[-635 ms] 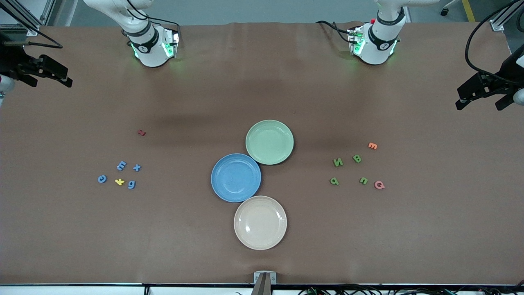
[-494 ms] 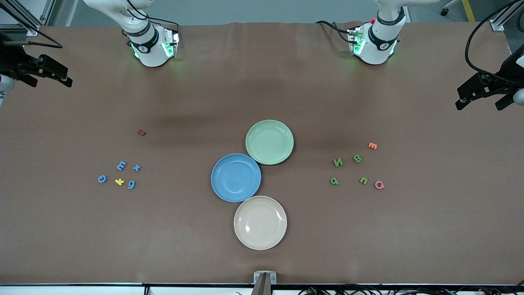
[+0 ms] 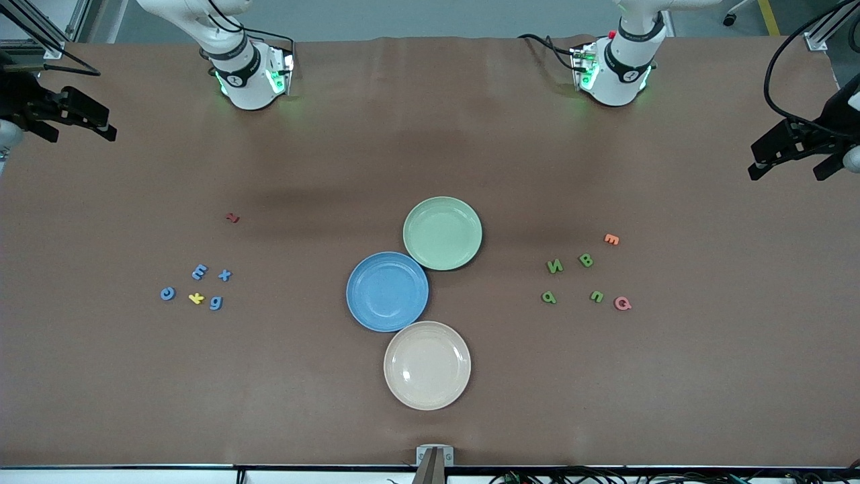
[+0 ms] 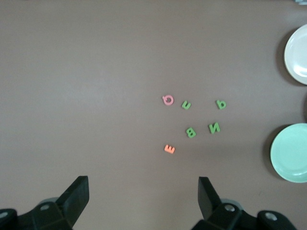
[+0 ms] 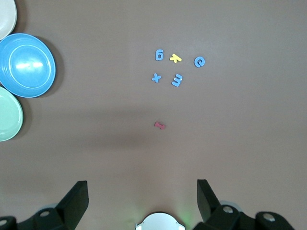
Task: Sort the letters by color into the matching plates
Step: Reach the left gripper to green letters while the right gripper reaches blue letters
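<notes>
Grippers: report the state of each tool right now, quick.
Left gripper: tool open, holding nothing, up at the left arm's end of the table.
Right gripper: tool open, holding nothing, up at the right arm's end.

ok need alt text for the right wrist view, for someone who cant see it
Looking down on a brown table: four blue letters and a yellow letter lie clustered, a small dark red letter apart from them. A blue plate, a green plate and a cream plate sit at one edge; the right end effector hangs open, empty.
</notes>
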